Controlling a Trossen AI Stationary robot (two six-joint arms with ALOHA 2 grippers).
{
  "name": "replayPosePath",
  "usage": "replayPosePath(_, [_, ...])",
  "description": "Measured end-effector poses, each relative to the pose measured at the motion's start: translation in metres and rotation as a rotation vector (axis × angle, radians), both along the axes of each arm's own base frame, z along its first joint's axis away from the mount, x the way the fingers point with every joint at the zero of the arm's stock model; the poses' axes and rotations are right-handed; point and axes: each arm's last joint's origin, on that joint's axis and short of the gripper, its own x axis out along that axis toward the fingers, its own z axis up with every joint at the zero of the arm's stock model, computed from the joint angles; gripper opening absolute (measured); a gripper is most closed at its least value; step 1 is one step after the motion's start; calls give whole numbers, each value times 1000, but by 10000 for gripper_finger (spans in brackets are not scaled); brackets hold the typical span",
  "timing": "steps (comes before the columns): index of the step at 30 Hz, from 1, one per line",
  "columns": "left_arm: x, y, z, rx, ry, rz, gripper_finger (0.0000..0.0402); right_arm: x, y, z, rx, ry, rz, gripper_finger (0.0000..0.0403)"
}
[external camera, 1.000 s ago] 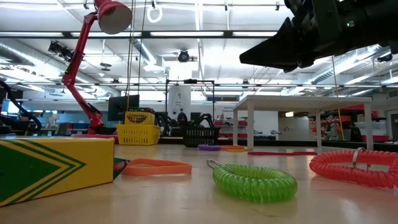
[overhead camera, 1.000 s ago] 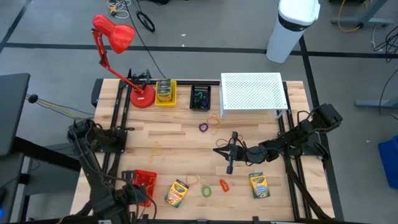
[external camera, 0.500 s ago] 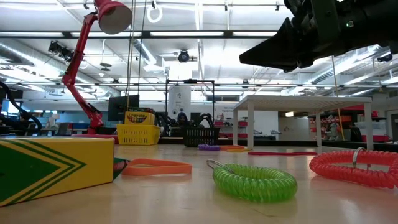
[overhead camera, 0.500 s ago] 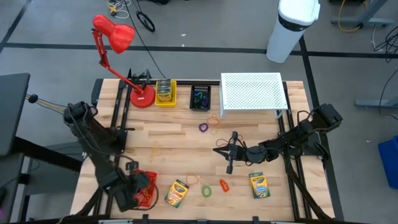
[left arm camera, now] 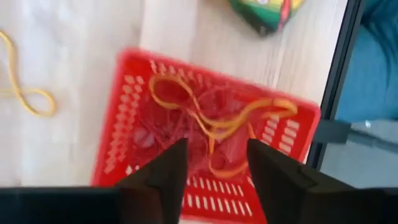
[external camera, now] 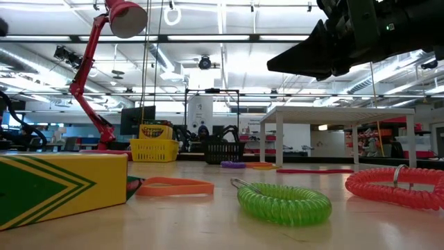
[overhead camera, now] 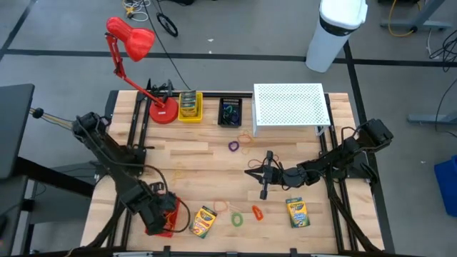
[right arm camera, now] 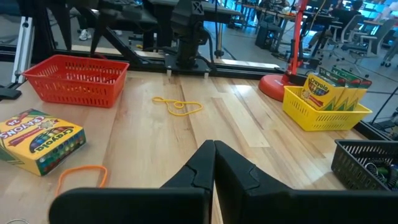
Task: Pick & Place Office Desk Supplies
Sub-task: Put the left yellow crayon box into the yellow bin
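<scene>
My left gripper (left arm camera: 214,155) (overhead camera: 158,214) hangs open over the red basket (left arm camera: 143,106) (overhead camera: 172,223) near the table's front left. Orange rubber bands (left arm camera: 217,124) lie loose on the basket's floor below its fingers. My right gripper (right arm camera: 214,152) (overhead camera: 263,187) is shut on nothing, hovering over the middle of the table. Two crayon boxes (overhead camera: 203,221) (overhead camera: 297,212) lie flat near the front edge. Between them lie an orange rubber band (overhead camera: 220,206), a green coil (overhead camera: 236,218) (external camera: 284,201) and an orange-red coil (overhead camera: 256,212). A purple loop (overhead camera: 233,146) lies farther back.
Along the far edge stand the red lamp's base (overhead camera: 163,111), a yellow basket (overhead camera: 190,107) with crayon boxes, a black basket (overhead camera: 230,112) and the white perforated riser (overhead camera: 289,107). A yellow rubber band (right arm camera: 177,106) lies on bare wood left of centre.
My left arm has stretched out, its elbow swinging toward the table's far left. Its gripper has moved a little away from the near edge and now covers more of the red basket. My right arm has kept still.
</scene>
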Motion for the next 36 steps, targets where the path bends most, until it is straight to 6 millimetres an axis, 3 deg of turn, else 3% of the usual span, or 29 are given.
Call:
replayPosePath(5, [-1, 7, 6, 38, -35, 38, 213, 0, 0, 0, 1, 0, 1, 19])
replayPosePath(9, [-4, 11, 2, 70, 37, 63, 216, 0, 1, 0, 10, 4, 43, 19])
replayPosePath(13, [1, 7, 0, 94, -27, -12, 187, 0, 2, 0, 9, 5, 52, 19])
replayPosePath(19, [26, -7, 10, 135, -423, -212, 110, 0, 2, -2, 6, 25, 67, 18])
replayPosePath(24, [45, 0, -1, 106, -500, -167, 88, -1, 2, -9, 16, 112, 49, 5])
replayPosePath(30, [60, 12, -29, 161, -412, -172, 133, 1, 8, -11, 1, 237, -17, 14])
replayPosePath(36, [88, 21, -46, 168, -433, -284, 206, -1, 19, -8, -15, 228, 2, 16])
